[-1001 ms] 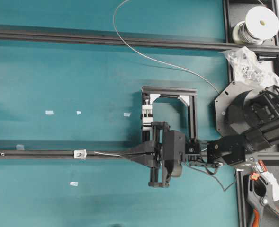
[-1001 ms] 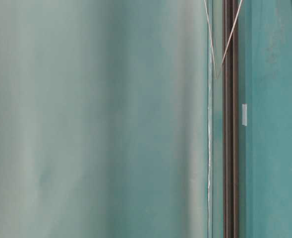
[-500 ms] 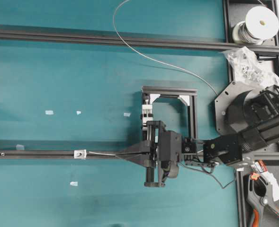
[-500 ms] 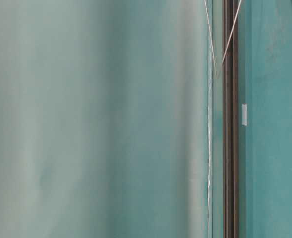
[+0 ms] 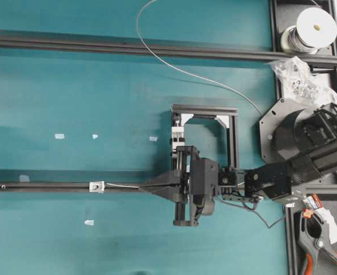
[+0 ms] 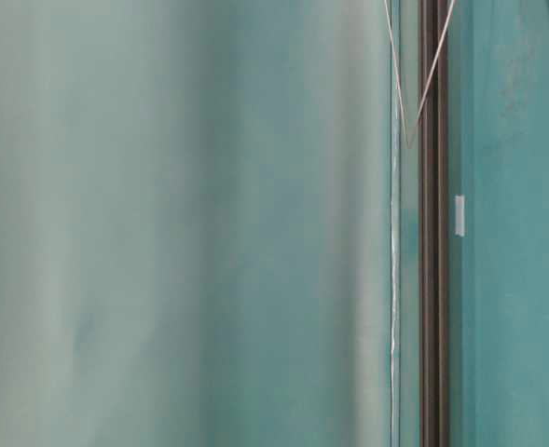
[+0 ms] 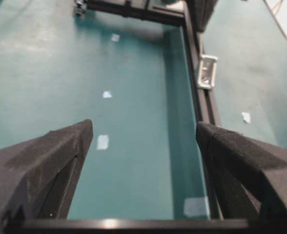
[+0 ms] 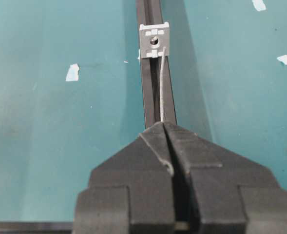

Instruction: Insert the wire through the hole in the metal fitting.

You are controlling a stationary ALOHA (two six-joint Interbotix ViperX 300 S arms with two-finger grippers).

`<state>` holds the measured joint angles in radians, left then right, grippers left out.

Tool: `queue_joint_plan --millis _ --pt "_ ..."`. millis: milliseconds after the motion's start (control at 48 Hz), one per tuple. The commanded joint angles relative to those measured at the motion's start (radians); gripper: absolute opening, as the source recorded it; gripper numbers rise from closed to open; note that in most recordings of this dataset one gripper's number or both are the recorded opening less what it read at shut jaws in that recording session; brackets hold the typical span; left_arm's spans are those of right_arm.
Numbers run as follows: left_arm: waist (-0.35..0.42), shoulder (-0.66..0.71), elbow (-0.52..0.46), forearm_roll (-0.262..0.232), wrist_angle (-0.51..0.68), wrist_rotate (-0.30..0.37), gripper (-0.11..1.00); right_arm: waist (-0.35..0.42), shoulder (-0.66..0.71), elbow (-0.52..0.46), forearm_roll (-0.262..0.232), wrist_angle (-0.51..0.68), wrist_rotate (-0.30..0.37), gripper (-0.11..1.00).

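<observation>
A teal surface (image 5: 71, 91) carries two long dark rails, and on the nearer rail (image 5: 42, 186) sits the small silvery metal fitting (image 5: 95, 187) with a dark hole (image 8: 154, 41) in its middle. The right claw (image 5: 142, 186) lies low along this rail, its two black fingers pressed together on the thin wire (image 8: 161, 83), whose free end reaches forward to the lower right edge of the fitting, just beside the hole and not through it. Behind the claw the wire runs in a long curve towards a white spool (image 5: 312, 28) at the far corner. The left claw (image 7: 143, 146) hangs over the surface with its fingers spread wide and nothing between them; only its tips show at the overhead view's left edge
</observation>
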<state>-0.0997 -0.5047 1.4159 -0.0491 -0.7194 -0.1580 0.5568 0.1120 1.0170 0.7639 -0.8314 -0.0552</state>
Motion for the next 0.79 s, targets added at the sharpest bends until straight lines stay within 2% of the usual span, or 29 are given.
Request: queue_joint_plan --millis 0,188,438,646,771 --pt "-0.023 0.089 -0.041 0.005 -0.089 0.005 0.77 -0.002 -0.011 -0.012 -0.002 -0.005 -0.003 -0.01" --pt "-0.048 0.288 -0.112 0.005 -0.199 0.009 0.77 -0.003 -0.011 -0.014 -0.002 -0.005 -0.003 -0.01" --pt "-0.069 0.497 -0.25 0.005 -0.216 0.02 0.77 -0.002 -0.011 -0.015 -0.006 -0.005 -0.003 -0.01" --pt "-0.074 0.549 -0.272 0.003 -0.296 0.02 0.77 -0.002 -0.009 -0.017 -0.018 -0.005 -0.003 -0.01" --pt "-0.083 0.574 -0.288 0.003 -0.305 0.02 0.77 -0.002 -0.009 -0.017 -0.02 -0.005 -0.003 -0.01"
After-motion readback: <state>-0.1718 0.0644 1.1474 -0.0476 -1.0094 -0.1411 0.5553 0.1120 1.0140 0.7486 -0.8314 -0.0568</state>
